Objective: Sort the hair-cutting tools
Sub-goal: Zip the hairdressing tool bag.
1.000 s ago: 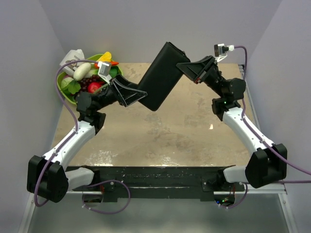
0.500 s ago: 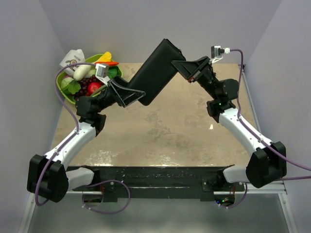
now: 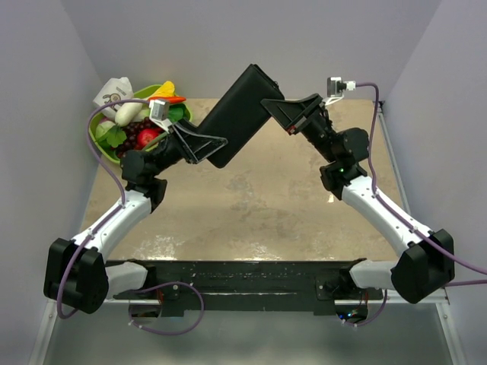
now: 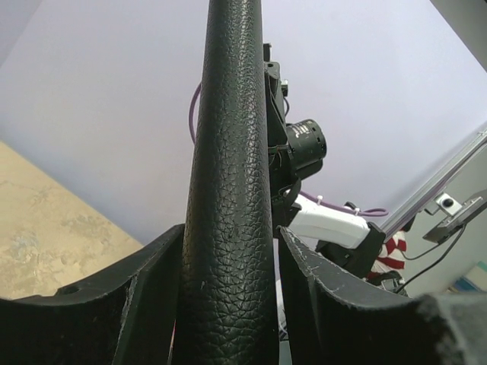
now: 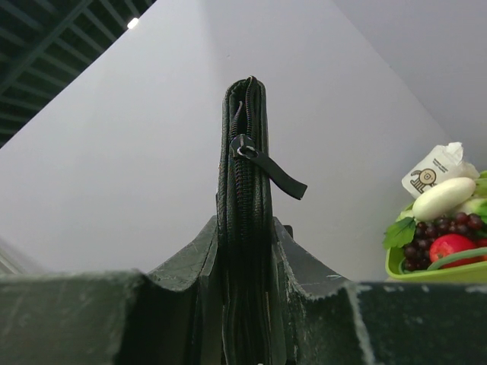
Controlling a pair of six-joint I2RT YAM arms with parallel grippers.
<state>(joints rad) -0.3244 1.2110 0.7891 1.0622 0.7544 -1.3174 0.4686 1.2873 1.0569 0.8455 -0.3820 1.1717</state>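
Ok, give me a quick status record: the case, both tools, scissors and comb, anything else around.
case: black, looks zipped shut, held up off the table by the right arm
left tool: closing on case, near-left end
right tool: shut on case, far-right end
zip pull: hanging loose at the right tool's end
scissors, comb: not in view
bowl: green, holds produce, far-left corner

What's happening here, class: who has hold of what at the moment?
The right arm is holding one black case up in the air over the table. The left arm is closing its jaws on the lower end and the right arm has its jaws shut on the upper end. The zip pull sticks out and the case looks closed. A bowl of toy food sits in the far left corner.
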